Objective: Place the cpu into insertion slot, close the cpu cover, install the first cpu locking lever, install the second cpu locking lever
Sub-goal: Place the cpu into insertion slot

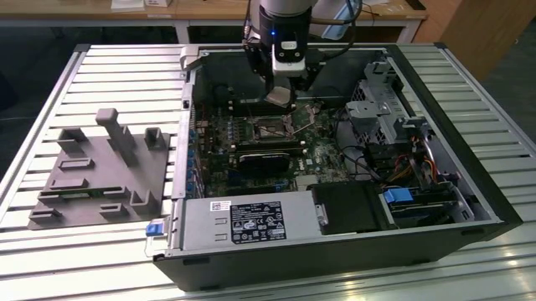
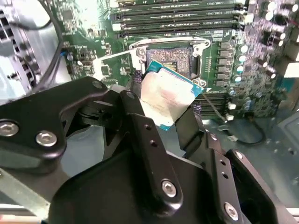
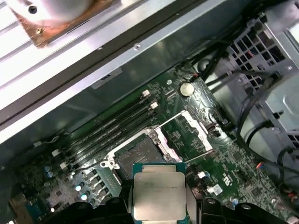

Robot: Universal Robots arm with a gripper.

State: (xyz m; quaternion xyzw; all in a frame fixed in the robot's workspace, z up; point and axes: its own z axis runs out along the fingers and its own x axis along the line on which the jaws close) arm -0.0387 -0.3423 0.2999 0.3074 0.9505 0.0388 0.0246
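My gripper point(image 1: 280, 100) hangs inside the open computer case, shut on the cpu point(image 2: 168, 95), a flat square chip with a silver-grey top and green edge. In both wrist views the cpu point(image 3: 159, 193) sits between the black fingers point(image 2: 140, 123), just above and short of the insertion slot point(image 3: 140, 156). The slot point(image 2: 170, 56) lies bare with its dark centre showing; in the exterior view it is the square socket point(image 1: 272, 128) below the gripper. The cpu cover point(image 3: 200, 128), a thin silver frame, stands swung open beside the slot.
Long black memory slots point(image 2: 182, 21) run along one side of the socket. A black heatsink-like block point(image 1: 268, 160), a power supply point(image 1: 243, 222) and a metal drive cage point(image 1: 381, 106) crowd the case. A grey fixture block point(image 1: 100, 169) stands at the exterior view's left.
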